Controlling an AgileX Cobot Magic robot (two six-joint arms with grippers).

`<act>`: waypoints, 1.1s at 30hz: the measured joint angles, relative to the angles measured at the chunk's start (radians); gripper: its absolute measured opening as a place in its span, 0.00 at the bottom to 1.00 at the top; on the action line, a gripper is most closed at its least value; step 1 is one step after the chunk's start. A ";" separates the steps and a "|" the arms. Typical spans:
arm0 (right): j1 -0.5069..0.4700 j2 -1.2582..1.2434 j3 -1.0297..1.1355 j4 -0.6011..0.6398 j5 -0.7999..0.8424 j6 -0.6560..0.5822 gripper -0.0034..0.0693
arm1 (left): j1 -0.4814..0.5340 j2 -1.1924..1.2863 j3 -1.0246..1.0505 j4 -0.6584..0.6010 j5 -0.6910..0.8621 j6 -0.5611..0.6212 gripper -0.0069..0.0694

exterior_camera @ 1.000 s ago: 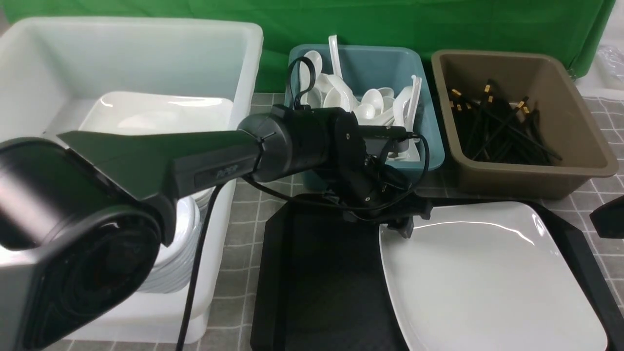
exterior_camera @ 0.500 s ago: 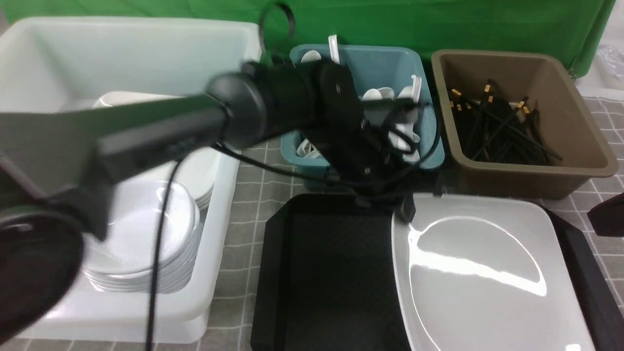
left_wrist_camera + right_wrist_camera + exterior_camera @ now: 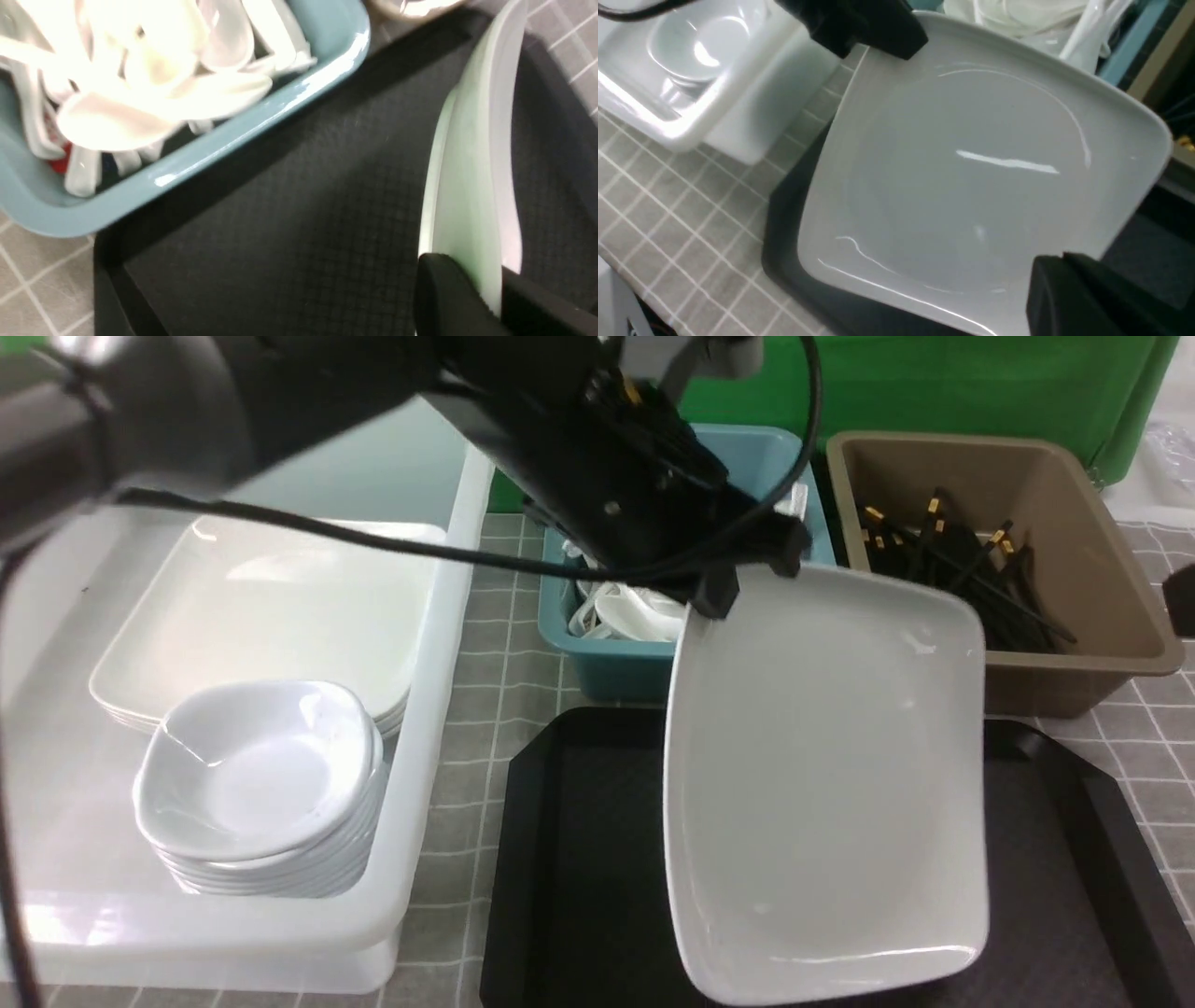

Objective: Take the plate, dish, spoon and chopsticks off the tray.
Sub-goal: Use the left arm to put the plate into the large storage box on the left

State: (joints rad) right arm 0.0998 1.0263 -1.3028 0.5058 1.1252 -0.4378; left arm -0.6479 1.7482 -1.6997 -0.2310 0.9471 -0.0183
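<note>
My left gripper point(image 3: 738, 574) is shut on the far left corner of the large white plate point(image 3: 822, 775) and holds it tilted in the air above the black tray point(image 3: 579, 859). In the left wrist view the plate's rim point(image 3: 472, 186) sits edge-on between the two black fingers of my left gripper point(image 3: 490, 289). In the right wrist view the plate point(image 3: 971, 177) fills the middle, and my right gripper point(image 3: 1064, 280) is shut and empty beside its near corner. In the front view the right gripper point(image 3: 1181, 602) barely shows at the right edge. No spoon or chopsticks show on the tray.
A blue tub point(image 3: 616, 667) of white spoons and a brown tub point(image 3: 1074, 653) of black chopsticks point(image 3: 943, 569) stand behind the tray. A white tub point(image 3: 420, 709) on the left holds stacked plates point(image 3: 271, 607) and stacked dishes point(image 3: 261, 775).
My left gripper has risen with the plate: the plate lay flat on the tray's right half, then tipped up, and now hangs tilted above it. The left arm swung up and back.
</note>
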 joint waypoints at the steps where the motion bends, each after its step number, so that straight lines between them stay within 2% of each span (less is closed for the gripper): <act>1: 0.000 0.000 -0.001 0.026 0.001 -0.011 0.10 | 0.001 -0.015 -0.009 0.008 0.001 -0.008 0.13; 8: 0.024 0.000 -0.001 0.160 -0.027 -0.154 0.10 | 0.049 -0.064 -0.165 0.029 0.061 -0.030 0.13; 12: 0.090 0.016 -0.015 0.174 -0.079 -0.168 0.10 | 0.183 -0.085 -0.255 -0.031 0.089 -0.037 0.13; 14: 0.170 0.055 -0.052 0.165 -0.092 -0.171 0.09 | 0.321 -0.106 -0.263 -0.101 0.110 -0.035 0.13; 15: 0.170 0.055 -0.052 0.165 -0.092 -0.171 0.09 | 0.332 -0.108 -0.263 -0.106 0.110 -0.035 0.13; 18: 0.295 0.125 -0.126 0.064 -0.115 -0.085 0.09 | 0.538 -0.133 -0.234 -0.201 0.144 0.000 0.13; 21: 0.399 0.183 -0.185 -0.089 -0.130 0.015 0.09 | 0.696 -0.158 -0.174 -0.285 0.139 0.042 0.13; 24: 0.523 0.258 -0.247 -0.276 -0.143 0.133 0.09 | 0.862 -0.199 -0.064 -0.394 0.082 0.081 0.13; 26: 0.573 0.304 -0.285 -0.322 -0.149 0.162 0.09 | 0.953 -0.223 0.009 -0.444 0.035 0.102 0.13; 30: 0.630 0.385 -0.367 -0.345 -0.168 0.184 0.09 | 1.063 -0.243 0.192 -0.531 -0.082 0.156 0.13; 33: 0.655 0.459 -0.436 -0.352 -0.201 0.184 0.09 | 1.086 -0.242 0.323 -0.604 -0.198 0.203 0.13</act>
State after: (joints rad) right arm 0.7549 1.4849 -1.7386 0.1541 0.9238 -0.2534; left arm 0.4380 1.5060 -1.3762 -0.8351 0.7489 0.1851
